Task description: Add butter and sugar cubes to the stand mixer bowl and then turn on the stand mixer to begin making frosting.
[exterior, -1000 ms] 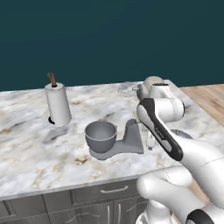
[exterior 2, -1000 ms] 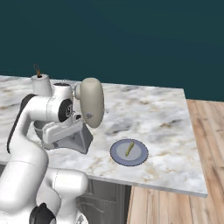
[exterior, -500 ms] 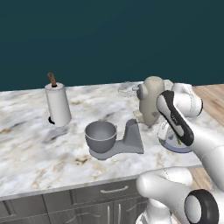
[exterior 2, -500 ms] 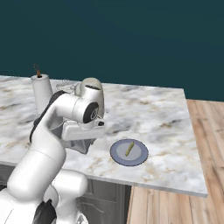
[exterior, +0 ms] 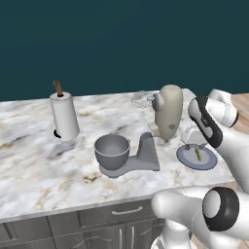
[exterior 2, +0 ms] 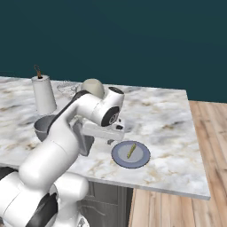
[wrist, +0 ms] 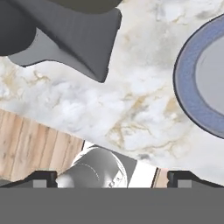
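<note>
Jaws wide apart, nothing held

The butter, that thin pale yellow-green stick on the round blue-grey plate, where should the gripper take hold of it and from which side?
Grip the thin pale yellow-green butter stick at its middle, coming straight down from above. It lies flat on the round blue-grey plate, so its long sides are the only faces open to the fingers; turn the jaws across its narrow width. The gripper is just beside the plate.

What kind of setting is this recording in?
A rendered kitchen, by the look of it: a marble counter over grey drawers, with a stand mixer, its bowl and a paper-towel roll on top.
</note>
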